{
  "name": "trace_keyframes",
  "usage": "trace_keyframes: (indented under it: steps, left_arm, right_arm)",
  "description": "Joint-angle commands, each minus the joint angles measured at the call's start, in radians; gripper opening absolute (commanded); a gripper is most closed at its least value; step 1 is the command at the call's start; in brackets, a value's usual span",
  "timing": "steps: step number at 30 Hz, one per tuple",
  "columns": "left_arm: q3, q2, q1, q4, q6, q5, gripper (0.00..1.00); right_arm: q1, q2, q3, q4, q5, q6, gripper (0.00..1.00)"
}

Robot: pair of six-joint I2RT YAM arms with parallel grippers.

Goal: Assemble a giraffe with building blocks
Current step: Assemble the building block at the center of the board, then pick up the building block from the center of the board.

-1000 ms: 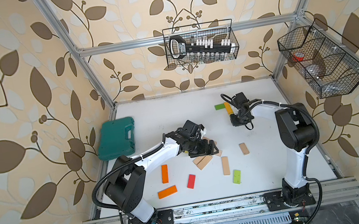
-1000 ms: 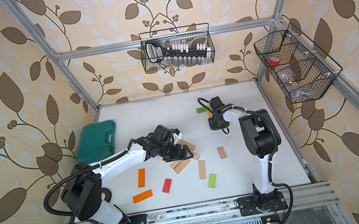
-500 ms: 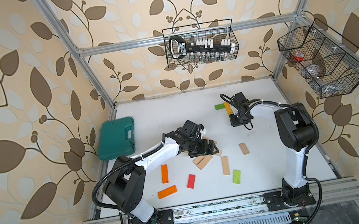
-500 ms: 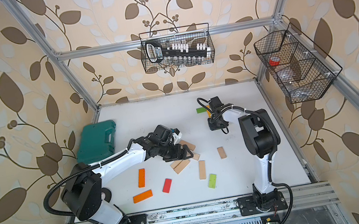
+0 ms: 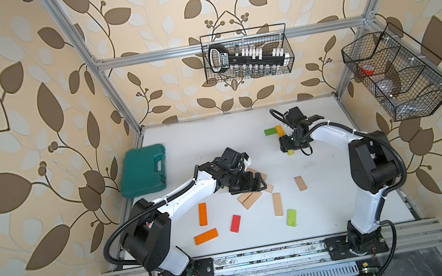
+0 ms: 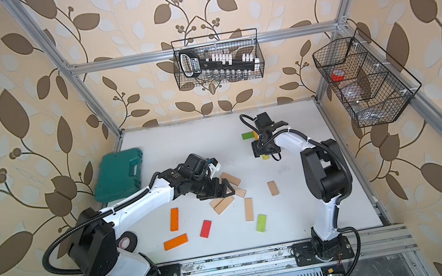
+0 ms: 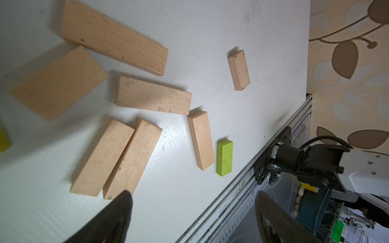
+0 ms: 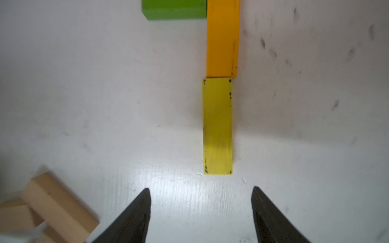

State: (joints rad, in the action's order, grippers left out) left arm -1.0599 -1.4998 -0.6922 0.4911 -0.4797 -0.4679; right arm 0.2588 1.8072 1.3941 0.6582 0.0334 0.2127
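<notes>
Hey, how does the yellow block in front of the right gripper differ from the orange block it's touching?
The yellow block has dark chips along its edges; the orange block shows fewer marks. The yellow block lies nearer the open right gripper, the orange block beyond it. The green block abuts the orange block, not the yellow block. Both lie flat, end to end in one line.

Flat beige wooden planks [image 5: 250, 200] cluster centrally on the white table [image 5: 213, 134]; two orange painted planks [image 5: 202, 214] lie at eight o'clock, a teal plastic case [image 5: 144, 170] at nine.
</notes>
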Motion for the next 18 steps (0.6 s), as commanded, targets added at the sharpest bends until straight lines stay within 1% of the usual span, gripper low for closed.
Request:
trace_keyframes:
  steps: [1,4,8,10,13,16,18]
  left_arm:
    - [-0.014,0.126,0.008,0.103,0.022,0.054,0.91]
    - [0.021,0.202,0.008,0.152,0.001,0.098,0.91]
    - [0.079,0.294,0.008,0.215,-0.045,0.169,0.91]
    - [0.112,0.332,0.007,0.248,-0.075,0.211,0.91]
    - [0.16,0.385,0.008,0.275,-0.126,0.242,0.91]
    - [0.209,0.443,0.008,0.276,-0.174,0.26,0.9]
    - [0.226,0.471,0.008,0.28,-0.188,0.265,0.9]
  right_arm:
    - [0.055,-0.138,0.031,0.081,0.037,0.018,0.72]
    - [0.114,-0.225,-0.015,0.09,0.03,0.032,0.7]
    - [0.233,-0.289,-0.082,0.071,0.019,0.047,0.69]
    - [0.305,-0.297,-0.116,0.063,0.035,0.066,0.68]
    - [0.4,-0.287,-0.174,0.044,0.048,0.087,0.68]
    - [0.466,-0.267,-0.236,0.02,0.056,0.098,0.68]
    - [0.48,-0.254,-0.271,0.0,0.053,0.097,0.68]
